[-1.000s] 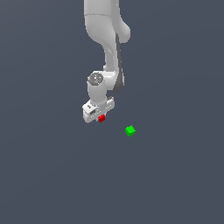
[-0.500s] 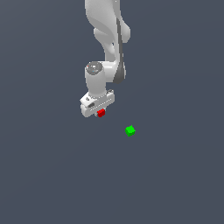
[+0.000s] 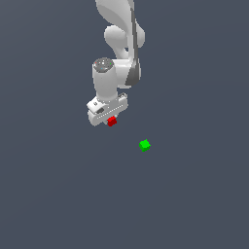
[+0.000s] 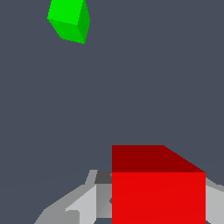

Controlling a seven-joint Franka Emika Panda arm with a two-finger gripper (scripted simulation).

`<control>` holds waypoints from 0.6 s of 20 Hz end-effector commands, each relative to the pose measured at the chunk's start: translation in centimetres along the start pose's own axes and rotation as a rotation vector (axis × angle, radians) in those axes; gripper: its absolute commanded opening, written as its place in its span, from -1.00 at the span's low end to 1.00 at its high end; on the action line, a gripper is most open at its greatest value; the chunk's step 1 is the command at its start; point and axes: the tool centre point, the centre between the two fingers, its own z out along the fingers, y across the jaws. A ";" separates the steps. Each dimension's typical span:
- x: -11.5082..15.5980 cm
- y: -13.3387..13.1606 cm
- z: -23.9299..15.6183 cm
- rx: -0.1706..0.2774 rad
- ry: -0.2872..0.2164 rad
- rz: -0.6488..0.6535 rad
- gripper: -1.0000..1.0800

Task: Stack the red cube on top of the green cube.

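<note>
The red cube (image 3: 112, 121) sits between the fingertips of my white gripper (image 3: 111, 120), which is shut on it. In the wrist view the red cube (image 4: 157, 183) fills the foreground, with a grey finger (image 4: 81, 203) showing beside it. The green cube (image 3: 144, 145) rests alone on the dark grey floor, off toward the exterior view's right of the gripper and apart from it. The wrist view shows the green cube (image 4: 69, 19) far from the held cube, turned at an angle.
The arm's white links (image 3: 119, 44) rise behind the gripper. A plain dark grey floor (image 3: 58, 194) surrounds both cubes, and no other objects are in view.
The gripper and the red cube in it have moved steadily upward in the exterior view. The green cube has stayed where it was.
</note>
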 end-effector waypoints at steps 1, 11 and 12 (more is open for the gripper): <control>0.0 0.0 -0.2 0.000 0.000 0.000 -1.00; 2.3 -1.1 0.6 0.001 0.001 0.000 -1.00; 2.8 -1.3 0.8 0.001 0.001 0.000 -1.00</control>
